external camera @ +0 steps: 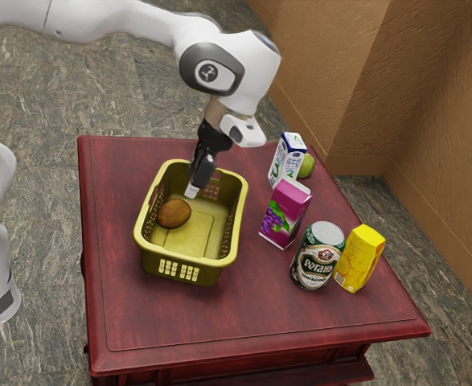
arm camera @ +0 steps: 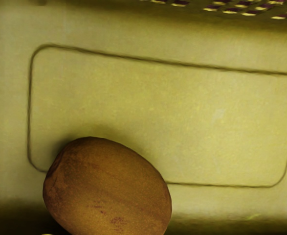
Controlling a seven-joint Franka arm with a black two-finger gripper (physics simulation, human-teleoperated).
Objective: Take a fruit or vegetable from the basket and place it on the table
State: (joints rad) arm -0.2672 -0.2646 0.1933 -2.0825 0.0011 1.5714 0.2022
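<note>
My gripper (external camera: 192,190) points down into the yellow-green basket (external camera: 151,259), its lower end inside the rim and above the basket's floor. A brown, rounded fruit or vegetable (external camera: 174,214) lies in the basket, against the side toward the exterior view's left. The gripper is beside and higher than it, with a gap between them. In the wrist view the brown item (arm camera: 109,188) rests on the basket floor (arm camera: 182,122), partly over the outlined rectangle.
On the dark red table (external camera: 219,322) stand a purple juice carton (external camera: 285,213), a beer can (external camera: 318,256), a yellow carton (external camera: 359,259) and a white-blue carton (external camera: 287,161), all toward the exterior view's right of the basket. A green round fruit (external camera: 306,166) sits behind the white-blue carton.
</note>
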